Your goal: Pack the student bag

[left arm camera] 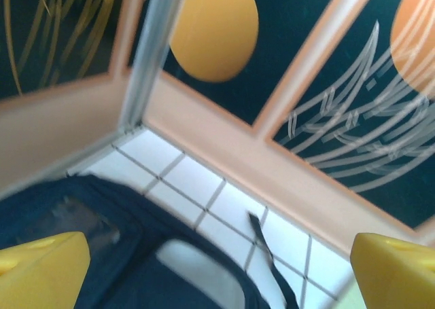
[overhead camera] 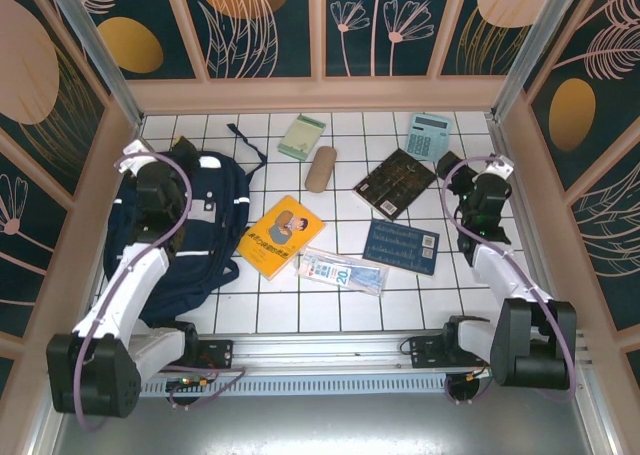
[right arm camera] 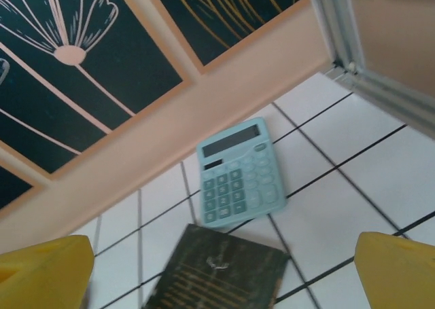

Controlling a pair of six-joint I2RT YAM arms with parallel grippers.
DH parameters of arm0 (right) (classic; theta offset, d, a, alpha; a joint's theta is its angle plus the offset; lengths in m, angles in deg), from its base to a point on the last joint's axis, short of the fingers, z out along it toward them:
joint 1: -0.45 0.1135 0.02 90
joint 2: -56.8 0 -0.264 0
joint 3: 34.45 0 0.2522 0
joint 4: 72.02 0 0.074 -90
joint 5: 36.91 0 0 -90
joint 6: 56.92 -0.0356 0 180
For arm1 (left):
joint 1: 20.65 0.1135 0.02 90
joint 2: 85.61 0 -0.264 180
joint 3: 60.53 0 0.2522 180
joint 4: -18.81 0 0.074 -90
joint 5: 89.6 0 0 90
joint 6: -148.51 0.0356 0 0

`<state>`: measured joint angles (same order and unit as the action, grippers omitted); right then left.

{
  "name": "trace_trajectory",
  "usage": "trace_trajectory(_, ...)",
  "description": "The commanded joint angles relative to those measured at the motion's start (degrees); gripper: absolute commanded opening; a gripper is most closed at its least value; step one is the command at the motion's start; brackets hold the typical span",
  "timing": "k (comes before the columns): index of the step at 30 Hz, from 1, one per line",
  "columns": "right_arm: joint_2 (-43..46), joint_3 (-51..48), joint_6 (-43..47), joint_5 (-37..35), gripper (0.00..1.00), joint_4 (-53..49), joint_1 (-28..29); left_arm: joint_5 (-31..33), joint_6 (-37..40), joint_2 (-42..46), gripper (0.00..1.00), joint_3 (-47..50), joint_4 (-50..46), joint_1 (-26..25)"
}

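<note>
Top external: student bag (overhead camera: 215,245) lies under wide-open left jaws; right jaws wide too.

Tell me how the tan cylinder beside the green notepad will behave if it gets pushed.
The tan cylinder lies on its side on the smooth tiled table, so a sideways push would probably roll it. A push along its length would more likely slide it. Its rounded ends and matte look hint at a soft pouch that may give slightly when gripped.
</note>
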<state>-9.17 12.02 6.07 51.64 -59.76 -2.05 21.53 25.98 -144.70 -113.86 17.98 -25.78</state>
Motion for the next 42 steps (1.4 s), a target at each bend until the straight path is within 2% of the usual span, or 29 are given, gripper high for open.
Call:
trace_trajectory(1,1.67,3.9,-4.91,8.93,0.99,-11.13,2.28,-10.02,-8.11,5.83,0.94,6.48,-8.81,0.38)
trace_trajectory(3,3.37,3.32,-3.57,9.52,0.99,-11.44,6.42,-13.5,-10.34,10.84,0.91,10.35,-10.19,0.38)
trace_trajectory(6,5.88,1.97,-0.77,6.58,0.99,-11.01,13.56,-14.46,-12.23,16.36,0.85,12.95,-16.66,0.25)
trace_trajectory(7,6.32,1.69,-0.29,5.84,0.99,-10.95,15.1,-15.18,-12.29,17.27,0.79,13.11,-19.06,0.2)
trace_trajectory(9,6.55,1.19,0.17,5.32,0.99,-10.91,17.56,-18.64,-12.52,18.29,0.74,13.03,-22.65,-0.1)
trace_trajectory(12,5.75,0.13,0.12,5.59,0.99,-9.15,19.3,-21.33,-11.62,18.1,0.86,12.34,-24.77,-2.37)
trace_trajectory(13,5.35,-0.07,0.11,5.65,0.99,-8.7,19.44,-20.37,-10.87,17.93,0.89,11.96,-25.27,-4.19)
trace_trajectory(15,4.17,-0.04,-0.06,6.38,0.99,-8.35,19.74,-16.07,-9.43,16.76,0.87,11.31,-26.45,-9.38)
trace_trajectory(17,3.22,0.41,0.0,6.99,0.99,-8.69,20.08,-14.68,-9.52,14.54,0.85,11.26,-26.9,-12.51)
trace_trajectory(19,2.69,0.75,0.24,6.77,0.99,-9.06,20.69,-13.91,-9.06,11.46,0.76,11.28,-27.1,-15.58)
trace_trajectory(27,2.1,0.69,0.16,5.28,0.99,-9.32,21.88,-1.28,-7.92,-0.12,0.7,7.83,-34.47,-27.48)
trace_trajectory(33,1.32,0.95,-0.26,5.84,0.99,-9.22,22.28,6.71,-7.38,-7.16,0.68,5.63,-37.58,-31.53)
trace_trajectory(35,0.73,1.12,-0.24,6.27,0.99,-9.39,22.37,8.42,-6.41,-10.63,0.56,4.21,-38.28,-32.49)
trace_trajectory(40,0.37,1.34,-0.16,6.99,0.99,-9.5,22.76,14.55,-7.83,-21.06,0.56,-0.78,-43.11,-34.22)
trace_trajectory(42,0.37,1.31,-0.15,6.94,0.99,-9.43,22.9,15.44,-8.24,-24.56,0.5,-2.63,-44.4,-34.3)
